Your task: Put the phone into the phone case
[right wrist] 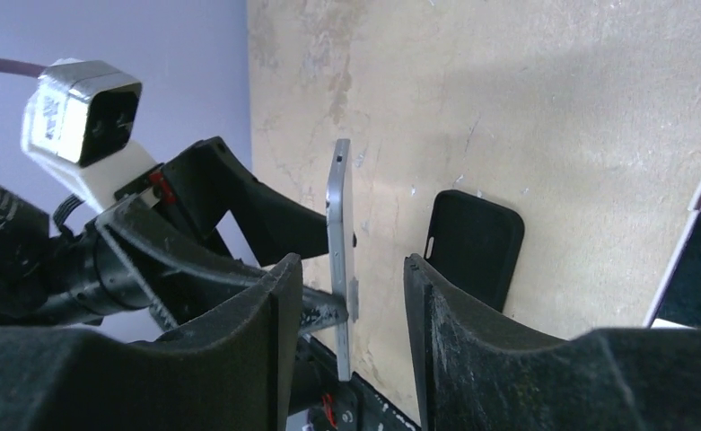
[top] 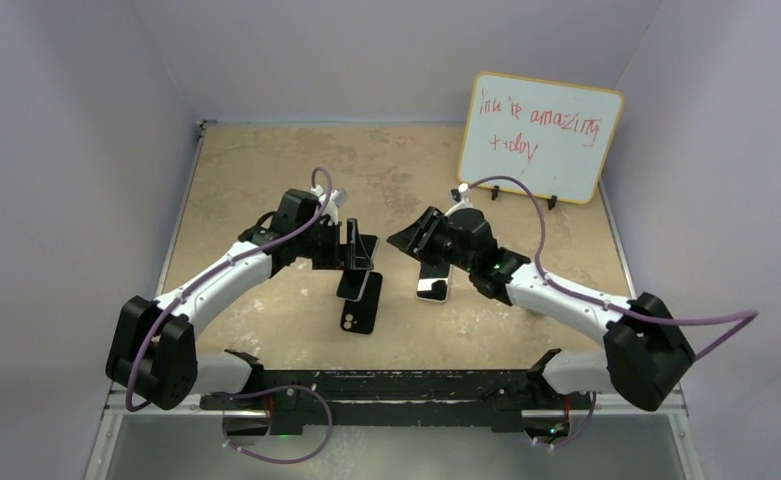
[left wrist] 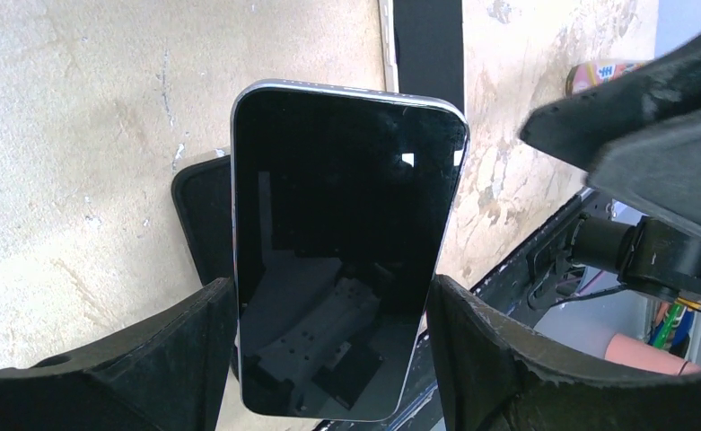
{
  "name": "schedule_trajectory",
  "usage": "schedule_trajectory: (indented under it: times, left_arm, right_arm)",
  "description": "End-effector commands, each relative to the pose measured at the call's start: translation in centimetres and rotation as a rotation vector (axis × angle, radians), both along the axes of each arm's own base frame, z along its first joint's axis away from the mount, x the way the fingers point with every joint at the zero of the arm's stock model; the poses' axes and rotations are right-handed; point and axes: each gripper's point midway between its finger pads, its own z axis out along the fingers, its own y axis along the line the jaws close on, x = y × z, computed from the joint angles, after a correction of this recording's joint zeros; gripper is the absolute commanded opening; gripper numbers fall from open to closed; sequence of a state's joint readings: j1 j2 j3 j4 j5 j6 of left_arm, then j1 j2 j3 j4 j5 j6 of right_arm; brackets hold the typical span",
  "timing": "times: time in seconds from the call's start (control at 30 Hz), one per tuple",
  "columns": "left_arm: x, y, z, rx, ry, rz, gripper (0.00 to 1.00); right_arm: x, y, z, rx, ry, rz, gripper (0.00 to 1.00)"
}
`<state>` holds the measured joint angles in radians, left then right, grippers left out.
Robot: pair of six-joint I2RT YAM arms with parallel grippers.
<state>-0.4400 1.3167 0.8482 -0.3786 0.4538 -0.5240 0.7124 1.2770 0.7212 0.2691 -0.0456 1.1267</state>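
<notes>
My left gripper (top: 351, 255) is shut on the phone (top: 357, 281), holding it by its long edges, tilted above the table. In the left wrist view the phone (left wrist: 346, 233) shows a black screen and a silver rim between my fingers (left wrist: 176, 350). The black phone case (top: 360, 318) lies flat just under and in front of it, partly hidden behind the phone (left wrist: 201, 211). My right gripper (top: 411, 240) is open and empty, just right of the phone. In the right wrist view (right wrist: 351, 278) the phone (right wrist: 339, 224) shows edge-on beyond my jaws, with the case (right wrist: 472, 256) on the table.
A second phone with a pale rim (top: 433, 284) lies flat under my right arm and shows at the right edge of the right wrist view (right wrist: 698, 260). A whiteboard with red writing (top: 541, 135) stands at the back right. Walls close in on both sides.
</notes>
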Motion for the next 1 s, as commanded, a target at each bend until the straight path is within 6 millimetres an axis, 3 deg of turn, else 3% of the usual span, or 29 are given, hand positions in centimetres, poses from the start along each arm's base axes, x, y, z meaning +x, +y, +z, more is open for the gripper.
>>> schedule_trajectory:
  times: [0.0, 0.7, 0.97]
  left_arm:
    - [0.4, -1.3, 2.6, -0.09, -0.083, -0.041, 0.23]
    - [-0.3, -1.4, 1.5, -0.086, -0.049, -0.082, 0.2]
    - [-0.6, -1.6, 1.4, -0.098, -0.041, -0.09, 0.2]
  right_arm:
    - [1.2, 1.7, 1.3, 0.047, -0.02, 0.022, 0.46]
    - [0.6, 4.6, -0.9, 0.018, 0.035, 0.092, 0.42]
    - [0.2, 5.4, -2.1, -0.004, 0.074, 0.119, 0.28]
